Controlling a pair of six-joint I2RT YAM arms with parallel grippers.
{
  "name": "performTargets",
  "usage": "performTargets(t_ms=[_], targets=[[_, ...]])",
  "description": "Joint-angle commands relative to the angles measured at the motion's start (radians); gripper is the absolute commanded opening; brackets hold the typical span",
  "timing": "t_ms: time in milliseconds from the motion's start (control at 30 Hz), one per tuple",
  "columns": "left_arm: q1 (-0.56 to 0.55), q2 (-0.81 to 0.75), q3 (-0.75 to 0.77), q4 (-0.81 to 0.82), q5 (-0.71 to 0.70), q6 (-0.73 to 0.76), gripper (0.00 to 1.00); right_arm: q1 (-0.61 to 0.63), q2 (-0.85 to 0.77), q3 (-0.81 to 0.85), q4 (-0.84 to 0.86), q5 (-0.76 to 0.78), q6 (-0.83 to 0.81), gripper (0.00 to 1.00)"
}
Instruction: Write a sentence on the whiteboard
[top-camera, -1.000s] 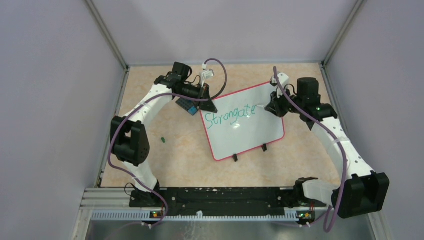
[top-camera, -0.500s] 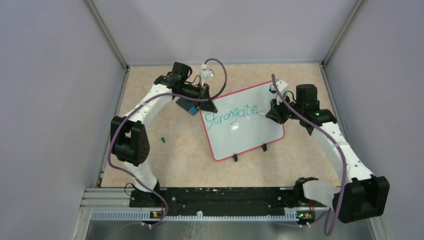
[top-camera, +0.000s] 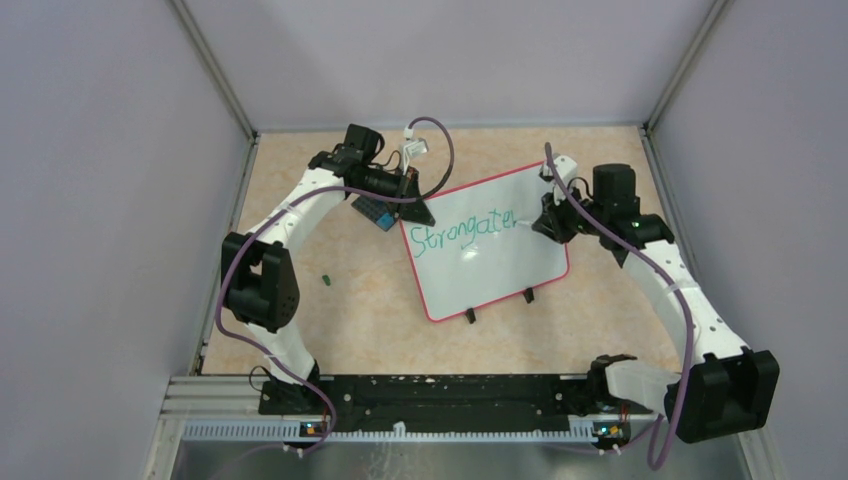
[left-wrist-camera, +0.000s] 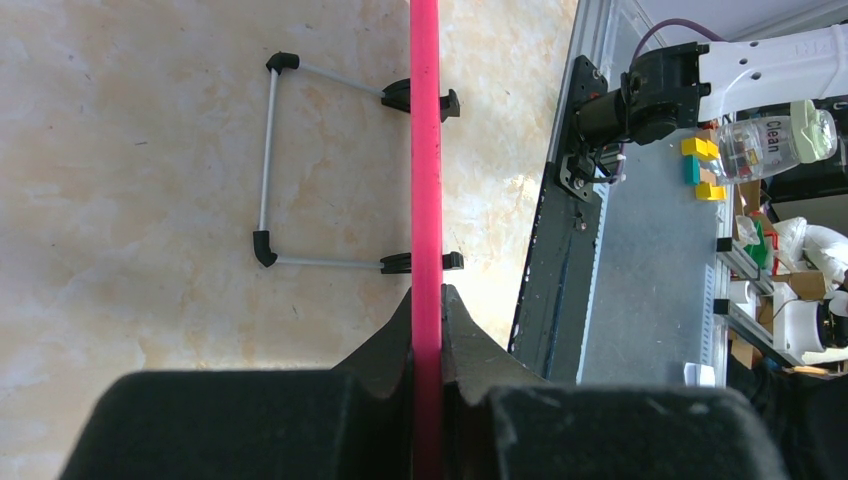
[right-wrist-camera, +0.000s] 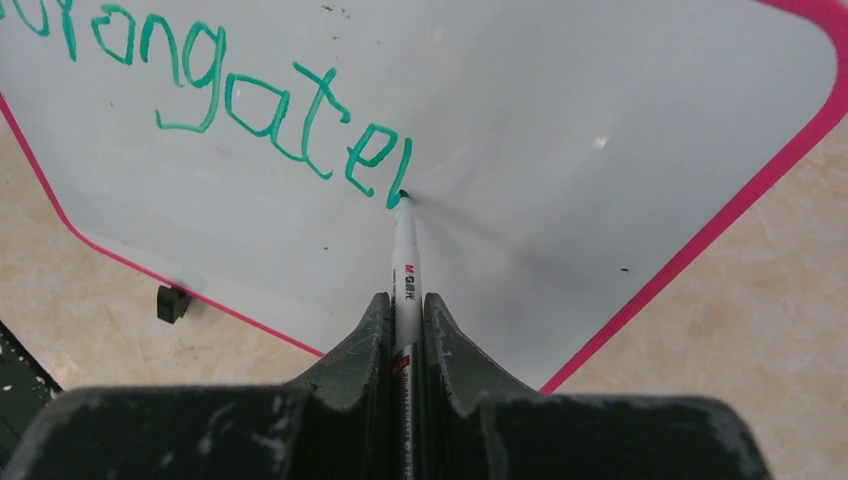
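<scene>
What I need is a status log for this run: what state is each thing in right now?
whiteboard: propped on its wire stand, green writing on it.
marker: uncapped, tip touching the board at the writing's end.
left gripper: shut on the whiteboard's rim.
right gripper: shut on the marker.

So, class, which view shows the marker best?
The right wrist view: the marker, held by the right gripper, touches its tip to the whiteboard beside the lettering. In the top external view it is too small to see; the left wrist view misses it.
</scene>
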Motion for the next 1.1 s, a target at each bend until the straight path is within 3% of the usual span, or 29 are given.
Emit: performTargets(t_ms=[0,767,1067], targets=[[-0.011,-0.008,-0.015,-0.019,-0.038,0.057,0.0,-0.01,0.016,0.066,0.071,0.047,0.015,0.0],[-0.012,-0.001,-0.009,-0.018,-0.032,0.057,0.0,-0.025,-0.037,0.101,-0.011,-0.013,-0.011,0.0],[-0.012,0.003,-0.008,-0.018,-0.029,0.058,0.0,-0.025,-0.032,0.045,-0.003,0.019,-0.026,0.0]])
